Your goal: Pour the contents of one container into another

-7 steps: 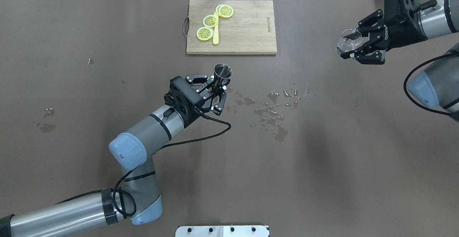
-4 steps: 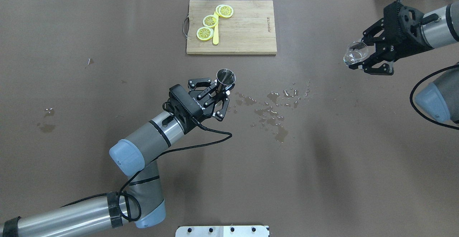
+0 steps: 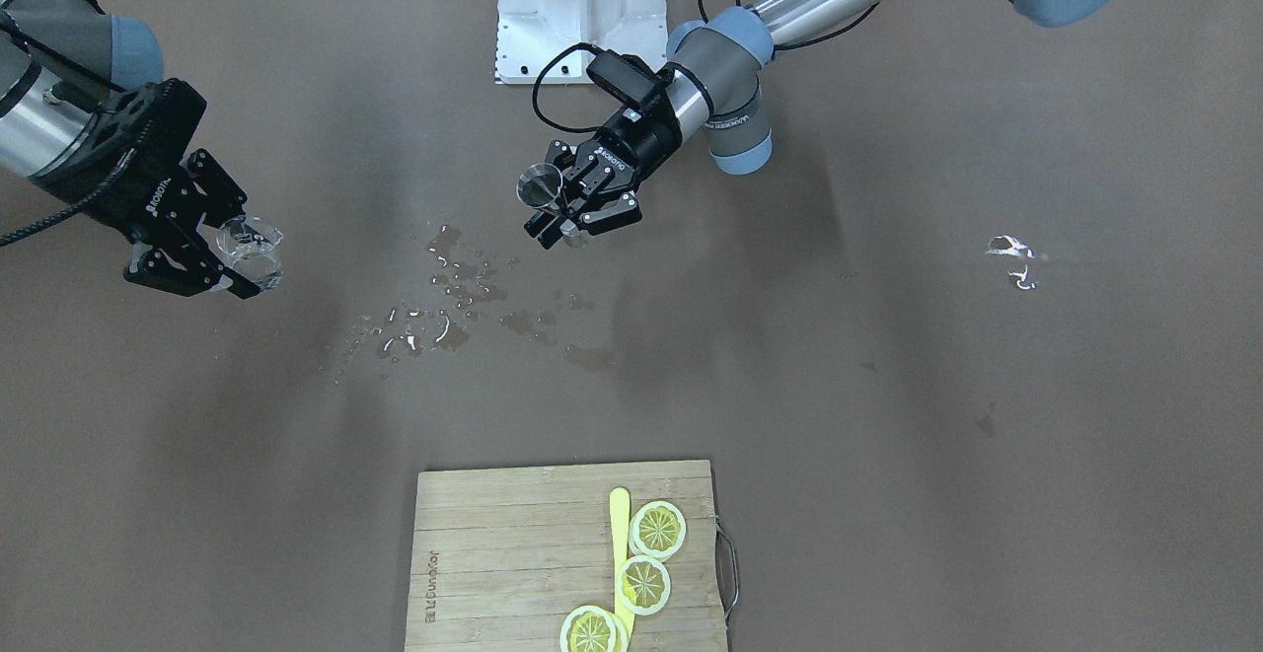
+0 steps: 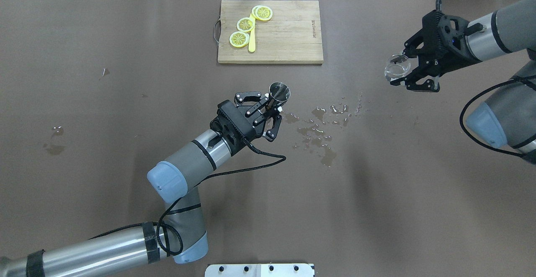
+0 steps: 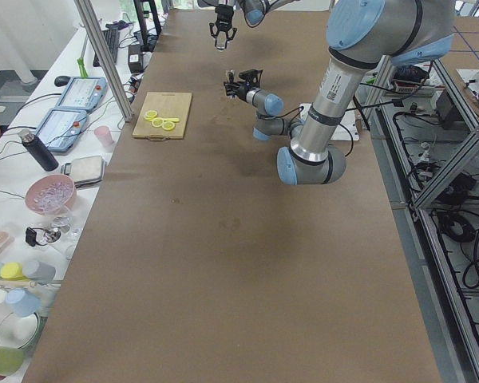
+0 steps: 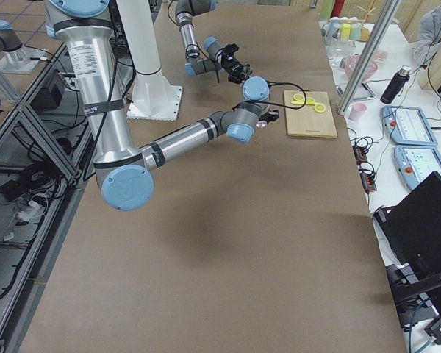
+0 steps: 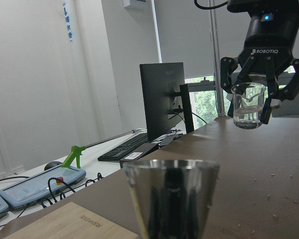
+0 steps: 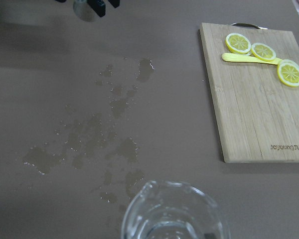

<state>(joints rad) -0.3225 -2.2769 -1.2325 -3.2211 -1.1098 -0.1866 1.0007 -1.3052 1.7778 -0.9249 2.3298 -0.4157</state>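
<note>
A steel jigger (image 4: 279,91) hangs upright above the middle of the table, and my left gripper (image 4: 273,104) is shut on its narrow waist. The front-facing view shows the jigger (image 3: 539,185) with that gripper (image 3: 562,213) below its rim. At the far right, my right gripper (image 4: 401,71) is shut on a clear glass beaker (image 4: 394,66), held in the air and holding a little water. The left wrist view shows the jigger's cup (image 7: 172,199) up close with the beaker (image 7: 248,104) higher and beyond it. The two vessels are well apart.
A wooden cutting board (image 4: 289,38) with lemon slices (image 4: 245,24) and a yellow utensil lies at the far middle. Spilled water (image 4: 320,130) spreads over the brown table between the arms. Small wet spots (image 4: 53,141) mark the left side.
My left arm has carried the jigger to the right. My right gripper, with the beaker, dipped toward me and has now swung left toward the centre.
</note>
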